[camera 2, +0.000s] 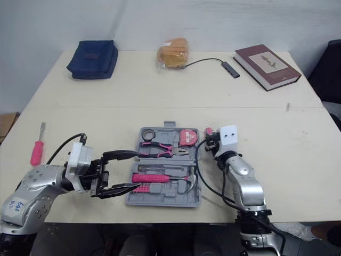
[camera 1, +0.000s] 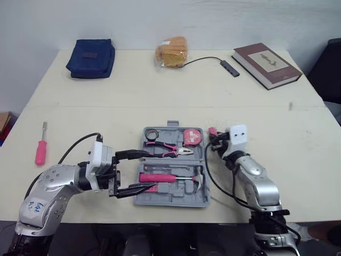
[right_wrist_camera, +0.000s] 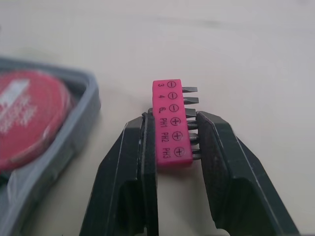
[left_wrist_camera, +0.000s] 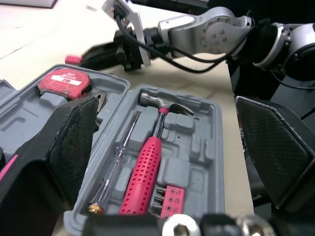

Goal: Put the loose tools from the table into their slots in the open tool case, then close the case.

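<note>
Right gripper (right_wrist_camera: 172,122) clamped bit holder (right_wrist_camera: 166,93), two o'clock of tool case (camera 1: 171,201).
Left gripper (camera 1: 142,170) gaped over its nine o'clock edge; screwdriver (camera 1: 40,148) lay beyond.

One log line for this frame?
left gripper open over grey plastic tool case | right gripper shut on pink bit holder beside case | pink-handled screwdriver loose on table | case open

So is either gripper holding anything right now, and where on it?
Right gripper holds the pink bit holder, pinched across its PH end. Left gripper is open, holding nothing.
</note>
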